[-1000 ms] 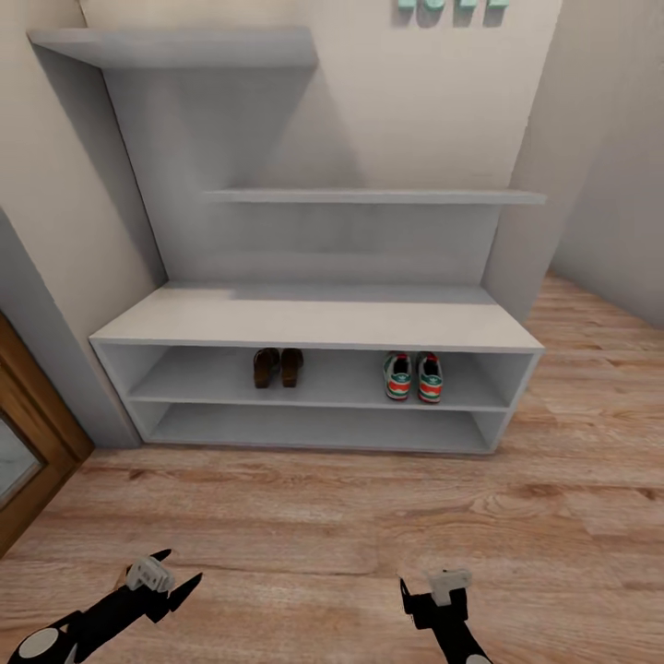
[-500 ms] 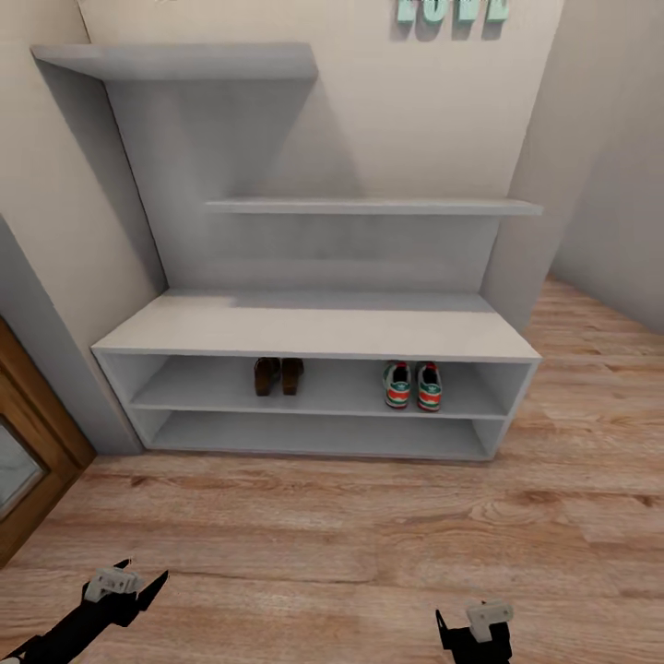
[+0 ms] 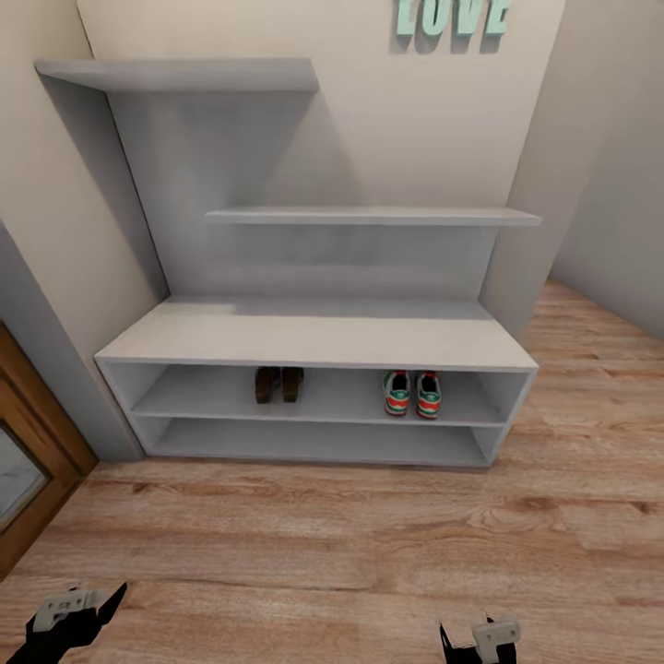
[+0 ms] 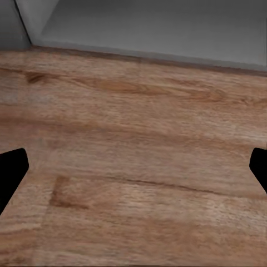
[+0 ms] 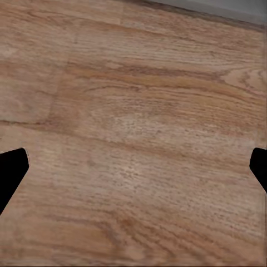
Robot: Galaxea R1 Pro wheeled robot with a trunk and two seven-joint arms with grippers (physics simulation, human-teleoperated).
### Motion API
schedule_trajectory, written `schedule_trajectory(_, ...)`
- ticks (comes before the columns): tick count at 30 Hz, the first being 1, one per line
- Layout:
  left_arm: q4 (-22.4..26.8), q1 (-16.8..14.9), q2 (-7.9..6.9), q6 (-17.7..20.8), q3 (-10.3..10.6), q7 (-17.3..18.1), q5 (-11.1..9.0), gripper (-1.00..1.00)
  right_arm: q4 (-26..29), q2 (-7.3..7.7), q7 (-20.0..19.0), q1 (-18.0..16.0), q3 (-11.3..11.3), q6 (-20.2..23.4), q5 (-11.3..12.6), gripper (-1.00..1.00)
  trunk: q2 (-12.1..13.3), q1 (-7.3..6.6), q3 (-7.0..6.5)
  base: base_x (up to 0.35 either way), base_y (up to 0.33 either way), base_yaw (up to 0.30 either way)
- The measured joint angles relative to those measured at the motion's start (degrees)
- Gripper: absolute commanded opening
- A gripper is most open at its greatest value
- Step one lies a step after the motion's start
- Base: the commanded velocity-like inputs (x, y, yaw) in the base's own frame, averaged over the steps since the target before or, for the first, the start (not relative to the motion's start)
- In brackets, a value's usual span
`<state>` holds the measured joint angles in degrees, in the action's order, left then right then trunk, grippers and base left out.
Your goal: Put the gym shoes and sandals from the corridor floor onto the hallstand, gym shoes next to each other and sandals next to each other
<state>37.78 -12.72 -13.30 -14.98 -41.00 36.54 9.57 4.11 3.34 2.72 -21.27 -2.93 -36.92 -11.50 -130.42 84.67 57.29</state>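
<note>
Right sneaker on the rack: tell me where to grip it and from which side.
Grip the right sneaker across its heel, coming in level from the open front of the rack. Its heel faces outward, the bench top bars any approach from above, and its mate stands close beside it, so pinch narrowly.

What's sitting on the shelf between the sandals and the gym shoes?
Nothing. In the head view, the sandals and gym shoes share the hallstand's upper tier, with only bare grey shelf between them.
</note>
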Motion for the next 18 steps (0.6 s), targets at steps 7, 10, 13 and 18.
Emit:
schedule_trajectory(7, -6.29, 0.2, 0.06, -0.37, 0.29, -6.09, 0.2, 1.0, -1.3, 0.0, 0.13, 1.18, -0.2, -0.03, 5.56, 1.0, 2.81, -1.54, -1.26, 0.0, 0.0, 0.0)
schedule_trajectory(10, -7.6, 0.21, 0.03, -0.47, 0.32, -6.29, 0.19, 1.0, -1.32, 0.0, 0.23, 1.38, -0.21, -0.02, 7.12, 1.0, 4.01, -2.2, -1.8, 0.0, 0.0, 0.0)
schedule_trajectory(13, -8.96, 0.19, 0.03, -0.56, 0.39, -6.73, 0.2, 1.0, -1.32, 0.0, 0.36, 1.49, -0.22, -0.01, 8.53, 1.0, 5.21, -2.86, -2.33, 0.0, 0.0, 0.0)
schedule_trajectory(18, -10.51, 0.18, 0.11, -0.67, 0.47, -8.74, 0.31, 1.0, -1.33, 0.0, 0.5, 1.57, -0.22, 0.05, 10.08, 1.0, 7.22, -3.95, -3.23, 0.0, 0.0, 0.0)
